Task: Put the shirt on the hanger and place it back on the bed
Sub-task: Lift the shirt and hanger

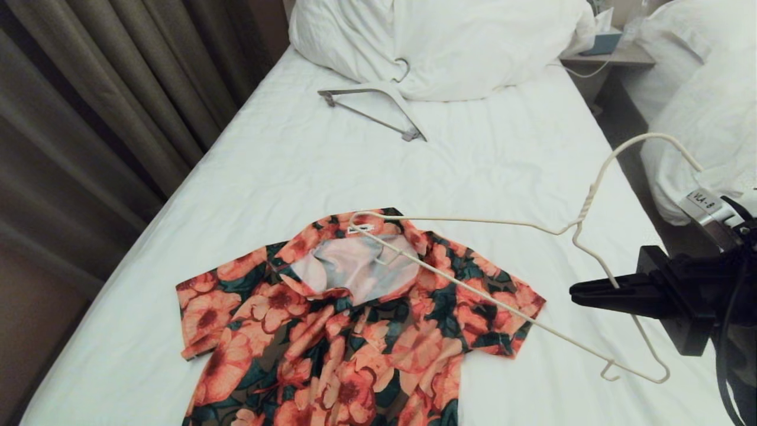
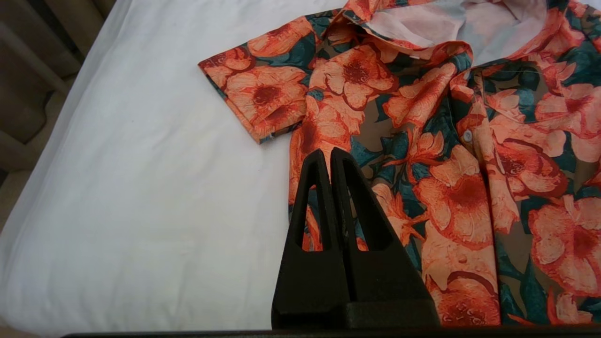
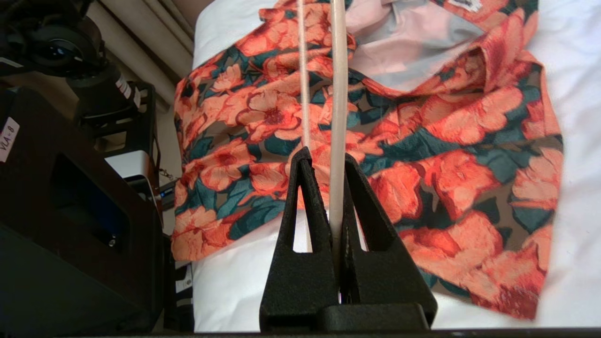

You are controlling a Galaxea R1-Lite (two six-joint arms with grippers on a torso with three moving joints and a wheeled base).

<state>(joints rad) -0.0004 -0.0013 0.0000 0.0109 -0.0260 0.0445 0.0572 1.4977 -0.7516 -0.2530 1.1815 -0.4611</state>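
Because you need one arm tip inside the collar, your right gripper (image 1: 576, 291) fingers clamp the hanger (image 1: 473, 220) above the shirt (image 1: 355, 331) on the bed (image 1: 284, 154) | left gripper (image 2: 331, 157) fingers closed, empty.

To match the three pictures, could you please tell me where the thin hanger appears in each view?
Head view: the hanger hangs over the shirt collar, its far end by the neck opening, its side wire clamped in the right hand.
Left wrist view: not in it.
Right wrist view: two pale wires run up from between the fingers.
Shared landmark: the shirt's pale neck opening.
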